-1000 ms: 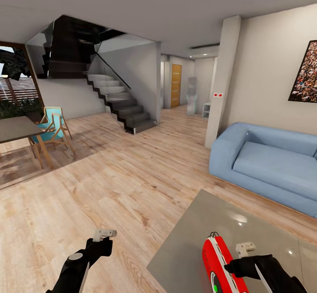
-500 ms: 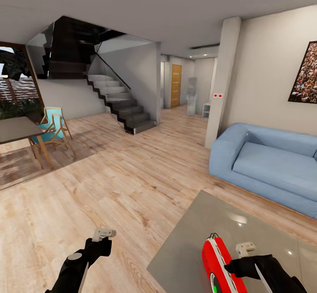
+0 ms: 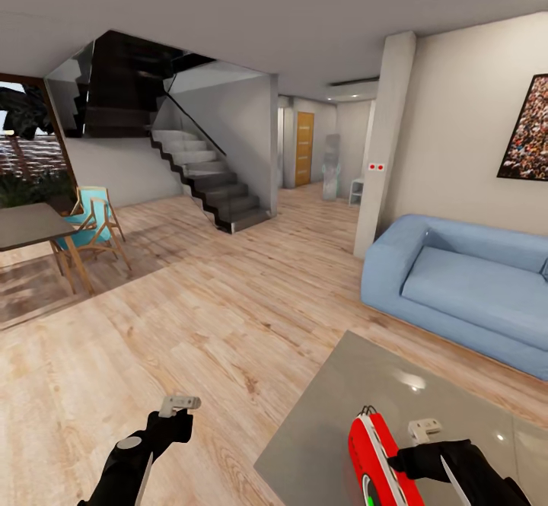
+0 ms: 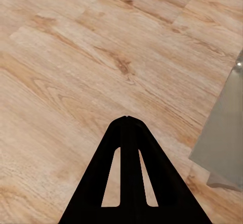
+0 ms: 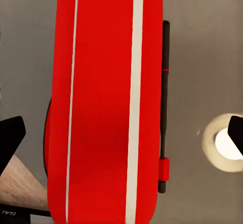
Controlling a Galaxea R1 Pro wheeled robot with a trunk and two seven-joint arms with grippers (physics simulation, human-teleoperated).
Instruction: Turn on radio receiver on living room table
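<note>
Between the earlier head views and this one almost nothing has changed: the whole picture has slid a very little, which is a move of the camera, and both arms and the small red rounded radio receiver with white rim bands (image 3: 378, 462) keep their places. I judge from this that the robot has arrived and is settling, and that the switching step is in hand or just finished.

The radio stands upright on the low glossy grey bench (image 3: 327, 430), near its corner closest to the robot, in the living room with pale wood plank floor (image 3: 228, 316) and light-blue sofa (image 3: 464, 285). A small green light shows on its dial face at the lower edge of the head view; this may mean it is already on, but I cannot be sure.

The right pincer (image 3: 403, 462) is just beside the radio's right side, its fingers wide apart, one on each side of the red body in the right wrist view. The left pincer (image 4: 127, 119) hangs over the floor, fingers together at the tips.

No brand, label or readable writing is visible except the letters "GAL" at the lower left of the right wrist view; the framed speckled crowd picture (image 3: 527, 129) has no text.
</note>
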